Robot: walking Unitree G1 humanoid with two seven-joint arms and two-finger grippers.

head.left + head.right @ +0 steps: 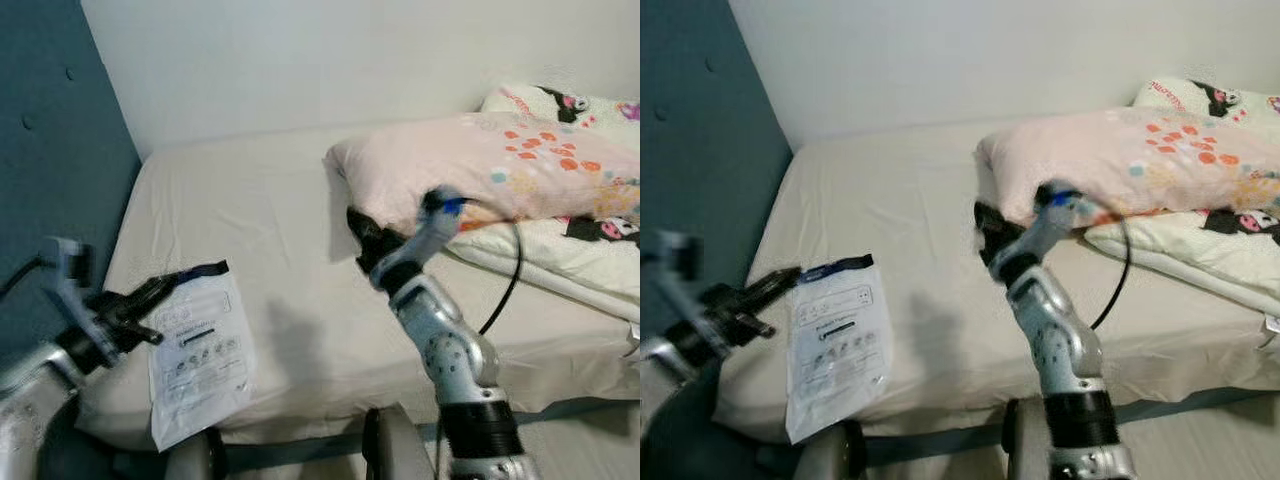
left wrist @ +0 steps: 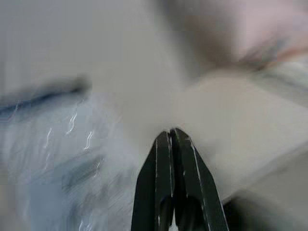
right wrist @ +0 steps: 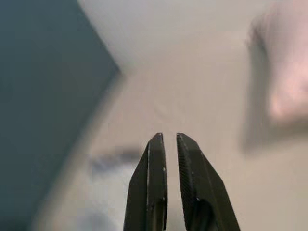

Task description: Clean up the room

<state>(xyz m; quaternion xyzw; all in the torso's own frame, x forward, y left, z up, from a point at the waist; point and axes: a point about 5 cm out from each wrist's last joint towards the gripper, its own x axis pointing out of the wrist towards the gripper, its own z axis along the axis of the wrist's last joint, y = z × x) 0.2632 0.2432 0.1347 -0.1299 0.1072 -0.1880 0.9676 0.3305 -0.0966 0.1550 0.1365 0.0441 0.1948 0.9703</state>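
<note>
Left eye view looks down on a bed point(image 1: 300, 250) covered with a pale cream sheet, set into a corner between a white wall point(image 1: 330, 60) and a dark teal wall point(image 1: 55, 150). Toward the robot's right end of the bed lies a large pink pillow point(image 1: 490, 165) with orange and teal dots, resting partly on a folded white blanket point(image 1: 580, 250) with a cartoon print — another piece of that printed fabric shows behind the pillow.

Near the bed's front edge on the robot's left lies a flat plastic bag point(image 1: 200, 350) with printed text and a dark blue strip along its top; its lower end hangs over the mattress edge.

Both silver arms are raised over the bed. The right tool point(image 1: 358, 228) sits just beside the near corner of the pillow, and in the right wrist view its fingers point(image 3: 154, 178) stand slightly apart with nothing between them. A black cable point(image 1: 508, 285) loops off that arm. The left tool point(image 1: 165, 288) reaches to the top left corner of the bag, by the blue strip; whether it touches cannot be told. In the blurred left wrist view its fingers point(image 2: 166, 183) are pressed together, empty.
</note>
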